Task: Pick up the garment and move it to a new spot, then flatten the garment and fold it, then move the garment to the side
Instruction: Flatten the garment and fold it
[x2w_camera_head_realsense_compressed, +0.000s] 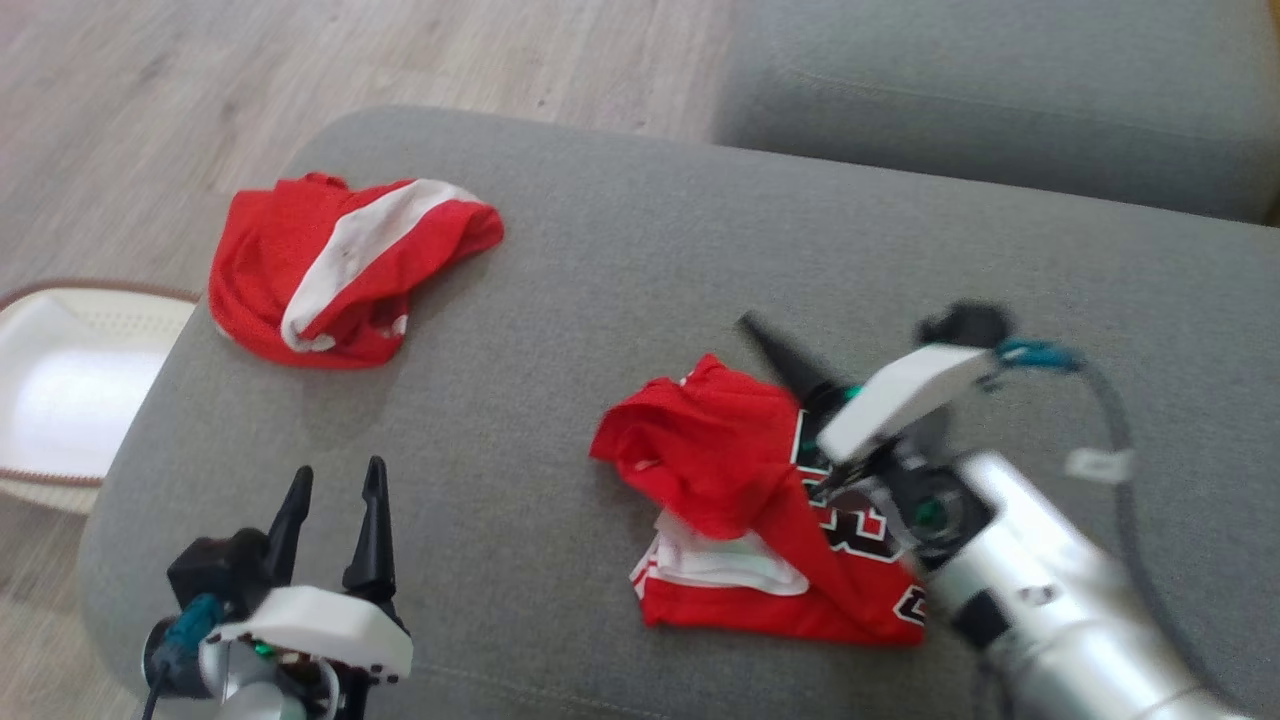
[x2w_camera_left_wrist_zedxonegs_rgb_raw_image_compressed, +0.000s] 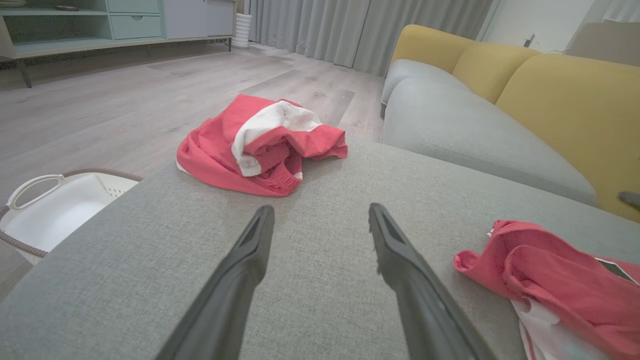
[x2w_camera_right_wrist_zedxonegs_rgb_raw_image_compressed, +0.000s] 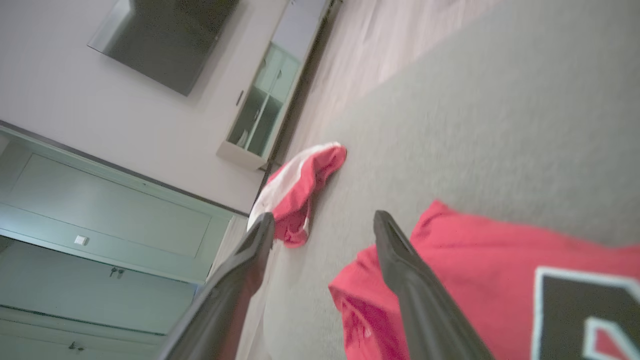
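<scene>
The garment (x2w_camera_head_realsense_compressed: 745, 480), a red jersey with black, white-edged lettering, lies crumpled on the near right of the grey cushion (x2w_camera_head_realsense_compressed: 650, 250). A raised fold stands at its left side and a white-trimmed edge (x2w_camera_head_realsense_compressed: 720, 568) pokes out at its near left. The right gripper (x2w_camera_right_wrist_zedxonegs_rgb_raw_image_compressed: 324, 220) hangs just above its far right part, fingers apart with nothing between them; in the head view that arm is blurred. The left gripper (x2w_camera_head_realsense_compressed: 340, 472) rests at the near left, well apart from the jersey, its fingers also spread and empty. A second red-and-white garment (x2w_camera_head_realsense_compressed: 340, 270) sits far left, near a white basket (x2w_camera_head_realsense_compressed: 60, 390) on the floor. The jersey looks light, thin and limp. It would likely sag and bunch when lifted from one point, and smooth sports fabric may slip from a shallow pinch. The raised fold suits a single lift, but flattening probably calls for two separated points along a hem or at the shoulders.
</scene>
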